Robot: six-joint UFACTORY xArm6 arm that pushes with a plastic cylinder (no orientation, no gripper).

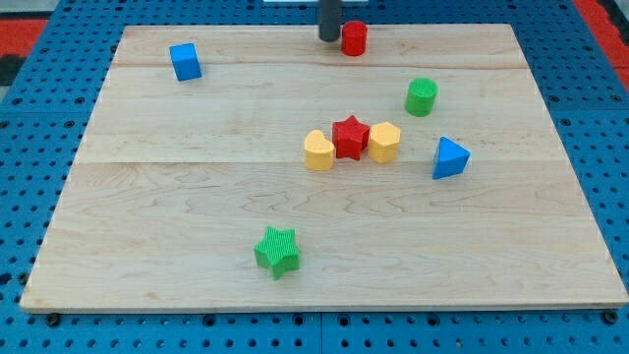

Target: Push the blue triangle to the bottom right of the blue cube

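The tip [328, 38] touches no block yet, so it must first reach the far-off blue triangle [449, 158], then push it toward the blue cube [185, 61].

All I can see of my arm from here is the rod: a short, straight, dark stub, near black with a slightly greyish sheen, round in section and of even thickness. It enters from the view's top edge, where a pale strip crosses just above it, and ends bluntly at my tip [329, 38]. No cables, screws or markings show on it.
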